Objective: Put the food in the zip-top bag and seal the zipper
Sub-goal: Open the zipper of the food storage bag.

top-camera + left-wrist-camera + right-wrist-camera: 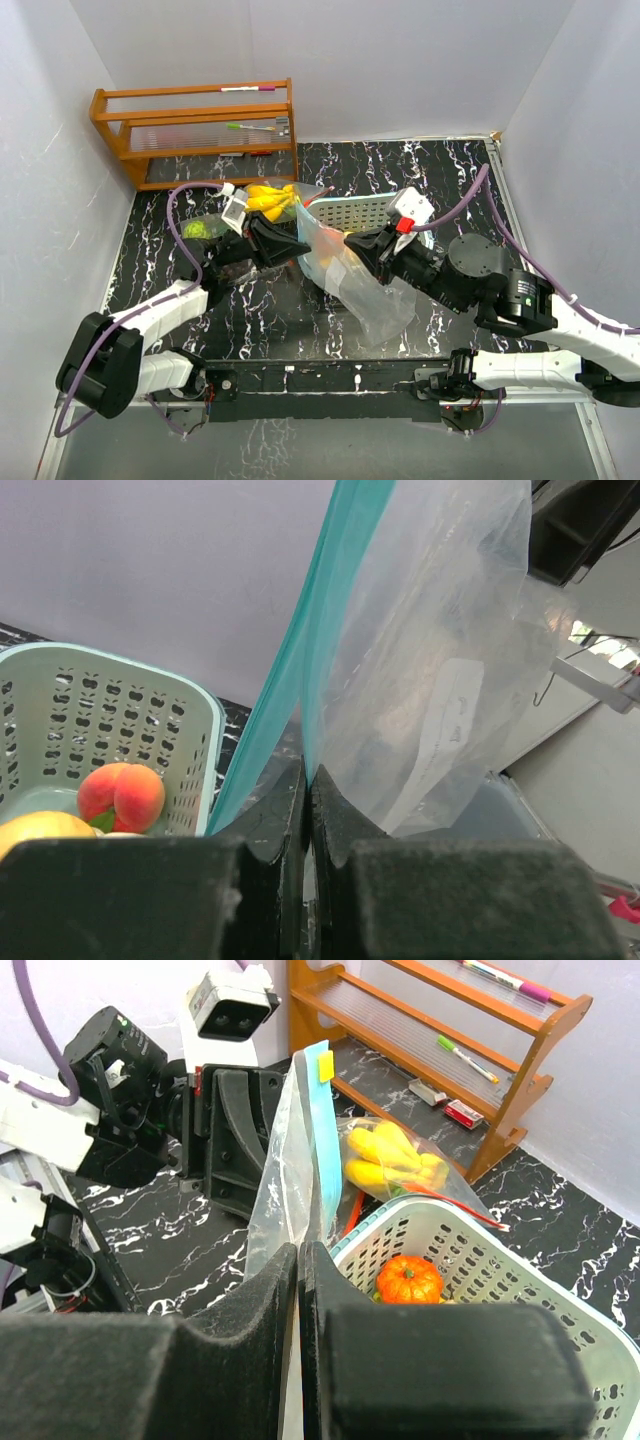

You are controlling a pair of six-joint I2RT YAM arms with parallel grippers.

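Note:
A clear zip-top bag (pixel 365 290) with a teal zipper strip (pixel 322 1150) hangs above the table between both grippers. My left gripper (pixel 290 245) is shut on the bag's top edge (pixel 300 710). My right gripper (pixel 350 247) is shut on the same edge from the other side (pixel 290 1180). The bag looks empty. A pale green basket (pixel 362 212) behind it holds an orange fruit (pixel 408 1280), a peach (pixel 120 792) and a yellow fruit (pixel 40 826). Yellow bananas (pixel 270 197) lie in a second clear bag with a red zipper (pixel 390 1160). A lime-green fruit (pixel 200 228) lies at the left.
A wooden rack (pixel 195 130) with pens and small items stands at the back left (pixel 470 1040). White walls close in the black marbled table (pixel 250 320) on three sides. The left arm's wrist camera (pixel 232 1005) faces the right wrist view.

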